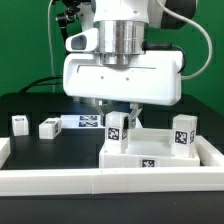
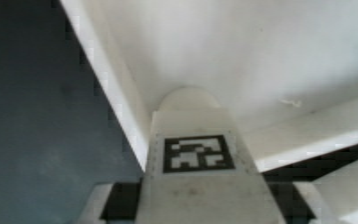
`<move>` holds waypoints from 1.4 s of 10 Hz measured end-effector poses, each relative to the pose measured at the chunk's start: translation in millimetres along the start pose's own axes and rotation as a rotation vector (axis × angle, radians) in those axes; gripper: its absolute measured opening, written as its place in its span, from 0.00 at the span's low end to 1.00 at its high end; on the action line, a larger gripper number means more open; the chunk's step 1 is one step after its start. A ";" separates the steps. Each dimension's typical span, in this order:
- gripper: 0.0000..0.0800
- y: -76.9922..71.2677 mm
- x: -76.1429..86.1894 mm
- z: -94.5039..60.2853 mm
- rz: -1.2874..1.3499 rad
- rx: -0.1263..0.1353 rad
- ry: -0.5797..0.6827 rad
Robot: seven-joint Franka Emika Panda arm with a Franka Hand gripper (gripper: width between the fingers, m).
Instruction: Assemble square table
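As it seems, the leg sits clamped in the end effector.

White robot arm reaching straight down, wrist vertical, gripper pointing downward, its two fingers (dark pads) pressed against a small white leg.

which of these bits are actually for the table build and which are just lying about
For the job:
- square tabletop
- leg in the gripper, tag facing the wrist view
- gripper
- upright leg on the tabletop
- outer loose leg, toward the exterior view's left
- inner loose leg beside it

Just lying about:
- marker board
- white border wall
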State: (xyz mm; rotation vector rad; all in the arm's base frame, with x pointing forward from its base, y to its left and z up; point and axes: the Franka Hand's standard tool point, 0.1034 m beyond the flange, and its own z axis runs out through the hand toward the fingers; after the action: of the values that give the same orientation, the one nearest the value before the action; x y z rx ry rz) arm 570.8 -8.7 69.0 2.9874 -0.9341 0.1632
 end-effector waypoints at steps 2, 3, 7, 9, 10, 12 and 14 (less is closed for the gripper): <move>0.37 8.8 4.5 -0.5 0.098 -0.015 0.010; 0.37 9.5 5.0 -0.5 0.084 -0.016 0.010; 0.78 -10.1 -6.2 -10.2 0.128 0.002 0.013; 0.80 -20.9 -20.7 -14.6 0.143 0.006 0.006; 0.81 -20.3 -20.0 -13.7 0.139 0.005 0.006; 0.81 -20.3 -20.4 -12.9 0.138 0.004 0.005; 0.81 -16.7 -25.5 -16.4 0.279 0.021 0.008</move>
State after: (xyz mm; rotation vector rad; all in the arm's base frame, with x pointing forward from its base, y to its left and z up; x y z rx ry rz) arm 557.9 20.2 83.2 2.8568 -1.3526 0.1864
